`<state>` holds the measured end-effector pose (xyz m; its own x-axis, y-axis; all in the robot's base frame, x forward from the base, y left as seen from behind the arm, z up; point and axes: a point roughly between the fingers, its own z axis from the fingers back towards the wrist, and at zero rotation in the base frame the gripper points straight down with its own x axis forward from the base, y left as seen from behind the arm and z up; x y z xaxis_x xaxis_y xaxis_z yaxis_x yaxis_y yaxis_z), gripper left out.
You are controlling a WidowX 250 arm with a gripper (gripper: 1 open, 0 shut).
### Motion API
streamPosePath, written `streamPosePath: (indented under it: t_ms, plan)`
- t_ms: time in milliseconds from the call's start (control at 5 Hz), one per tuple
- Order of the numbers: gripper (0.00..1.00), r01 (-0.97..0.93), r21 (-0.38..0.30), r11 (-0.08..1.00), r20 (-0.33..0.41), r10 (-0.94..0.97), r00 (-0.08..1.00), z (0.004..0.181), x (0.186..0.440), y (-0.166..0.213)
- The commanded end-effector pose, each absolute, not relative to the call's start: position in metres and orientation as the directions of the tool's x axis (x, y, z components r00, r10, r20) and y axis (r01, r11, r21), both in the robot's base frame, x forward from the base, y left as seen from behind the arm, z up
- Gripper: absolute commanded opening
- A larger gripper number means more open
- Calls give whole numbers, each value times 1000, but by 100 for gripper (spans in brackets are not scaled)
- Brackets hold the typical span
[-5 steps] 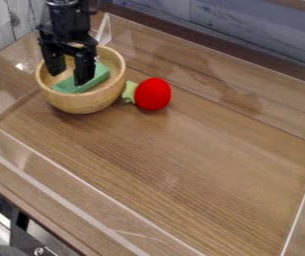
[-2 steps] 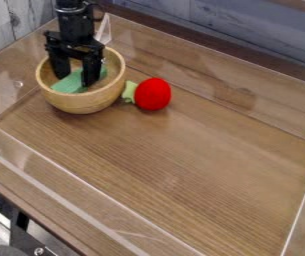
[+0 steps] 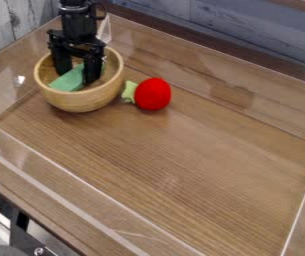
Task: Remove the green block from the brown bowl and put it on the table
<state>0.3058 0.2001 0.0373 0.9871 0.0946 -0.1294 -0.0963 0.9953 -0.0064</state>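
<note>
Wood-grain table, clear walls around it. Brown bowl sits at 10 o'clock, green block lying inside. Gripper has stayed down in the bowl since a second ago, jaws wide open, straddling the block, nothing gripped yet; grasp looks imminent. Fingers hide part of the block; contact unclear. Red toy sits just beside the bowl at its 3 o'clock.
</note>
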Motion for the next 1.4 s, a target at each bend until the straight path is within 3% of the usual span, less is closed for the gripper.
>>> streamPosePath:
  t_ms: [0,400,800,1000,1200]
  plan:
    - [100,-76,21,997,-88,77,993,57,311,218]
    - [100,-154,14,988,-102,154,983,51,304,222]
    - [100,-184,5,983,-115,184,976,24,305,212]
    - [0,-197,-5,980,-120,195,973,22,301,211]
    - [0,-209,-23,978,-127,204,971,23,296,209]
